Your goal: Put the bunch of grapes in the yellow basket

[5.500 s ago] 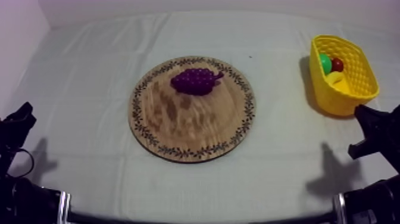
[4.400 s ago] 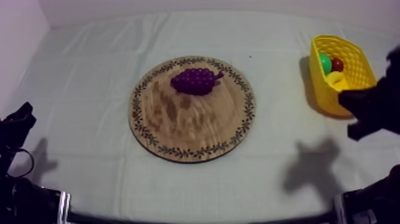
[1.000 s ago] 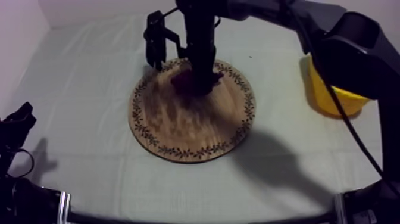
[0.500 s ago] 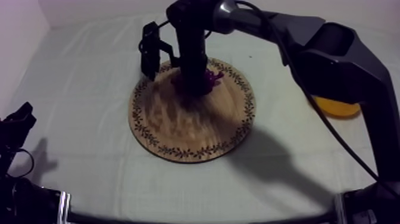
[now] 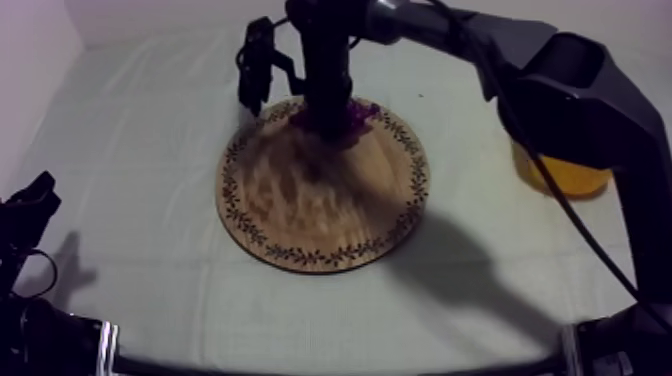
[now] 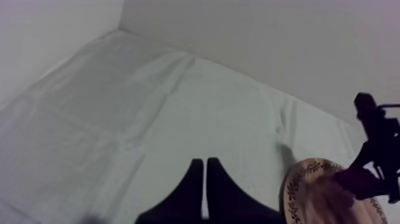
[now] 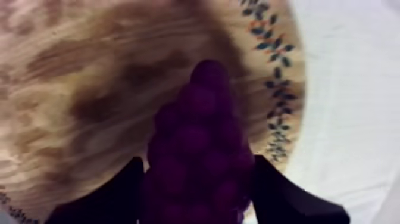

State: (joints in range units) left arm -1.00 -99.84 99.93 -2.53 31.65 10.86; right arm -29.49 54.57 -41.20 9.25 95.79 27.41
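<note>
The purple bunch of grapes [image 5: 358, 118] is at the far part of the round wooden board [image 5: 320, 200]. My right gripper [image 5: 330, 120] reaches down on it from the upper right. In the right wrist view the grapes [image 7: 199, 155] sit between the two black fingers [image 7: 119, 190] of my right gripper [image 7: 196, 173], which press on both sides, just above the board [image 7: 89, 77] and a dark shadow. My left gripper [image 5: 35, 195] rests low at the table's left. Its fingers [image 6: 205, 173] lie together as a narrow wedge, with the board [image 6: 309, 190] and the grapes [image 6: 357, 179] farther off.
The yellow basket [image 5: 565, 182] stands at the table's right side, mostly hidden behind my right arm [image 5: 560, 90]. The grey-white cloth [image 5: 150, 130] lies bare to the left of the board and in front of it.
My right gripper came from the right side to the board, lowered over the grapes and closed on them. The bunch now sits slightly farther back than half a second ago.
</note>
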